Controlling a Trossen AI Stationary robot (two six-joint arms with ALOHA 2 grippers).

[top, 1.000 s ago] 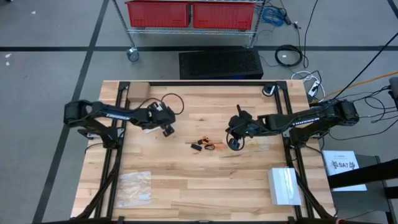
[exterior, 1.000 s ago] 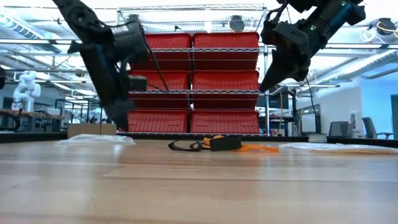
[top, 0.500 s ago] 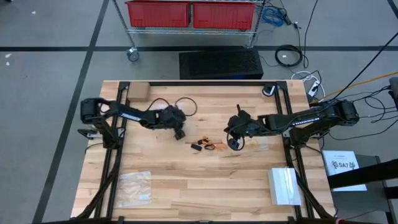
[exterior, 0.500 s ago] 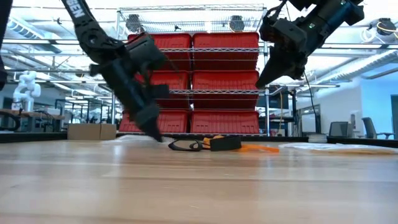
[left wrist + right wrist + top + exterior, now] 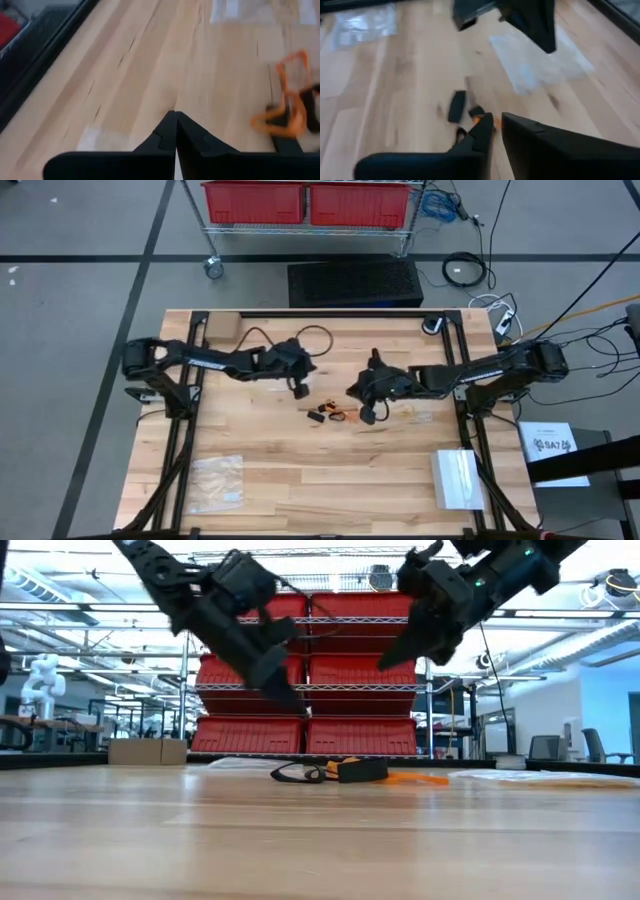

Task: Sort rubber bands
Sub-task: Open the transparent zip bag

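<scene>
Our left gripper (image 5: 299,390) has swung in closed and empty beside the small orange and black rubber bands (image 5: 330,414), while our right gripper (image 5: 366,416), fingers slightly parted, hovers opposite, so sorting hasn't begun.

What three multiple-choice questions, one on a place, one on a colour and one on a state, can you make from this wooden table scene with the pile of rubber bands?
1. Where does the small pile of orange and black rubber bands lie?
A. near the middle of the light wooden table
B. on the white box
C. inside the red bins

2. What colour are the bins on the wire shelf behind the table?
A. blue
B. red
C. green

3. How do the fingers of the left pincer stand?
A. wide apart
B. closed around a bag
C. pressed together, holding nothing

Answers: 1 A, the high view shows the pile between the two arms at mid-table. 2 B, the low view shows red bins. 3 C, the left wrist view shows both fingers meeting with nothing between them.
</scene>
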